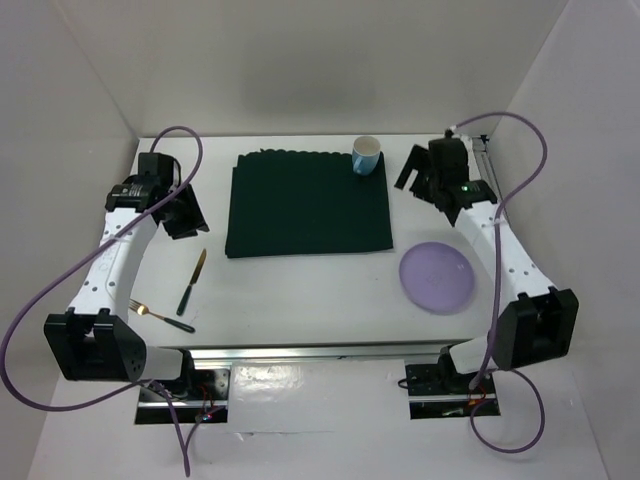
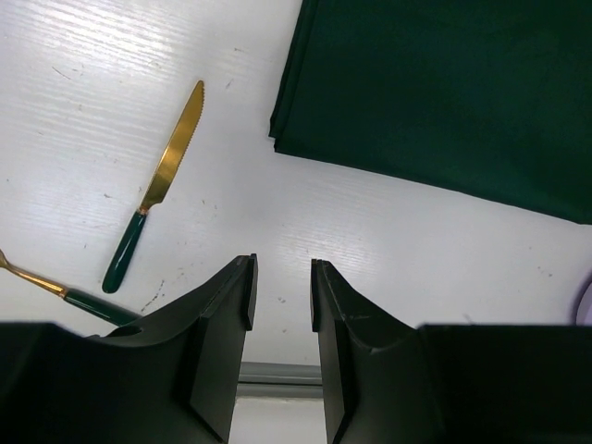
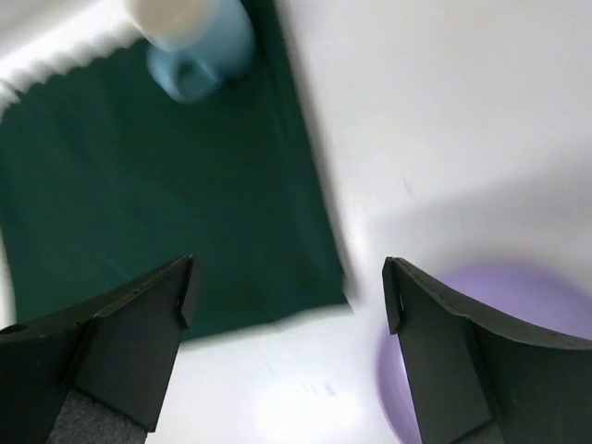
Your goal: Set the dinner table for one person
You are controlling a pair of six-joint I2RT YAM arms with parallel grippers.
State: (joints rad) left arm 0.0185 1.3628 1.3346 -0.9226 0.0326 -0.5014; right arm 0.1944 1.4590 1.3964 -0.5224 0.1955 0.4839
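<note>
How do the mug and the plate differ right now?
The mug is light blue and stands upright on the far right corner of the green cloth. The plate is lilac and lies flat on the bare white table, nearer its front edge. Both look empty.

We log: cloth (image 1: 308, 203) on dinner table (image 1: 300, 300), centre-far | mug (image 1: 367, 156) on cloth's far-right corner | plate (image 1: 437, 277) right, nearer | knife (image 1: 192, 282) left | fork (image 1: 160, 316) just before knife

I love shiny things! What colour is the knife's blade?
Gold, with a dark green handle. The knife shows best in the left wrist view.
</note>
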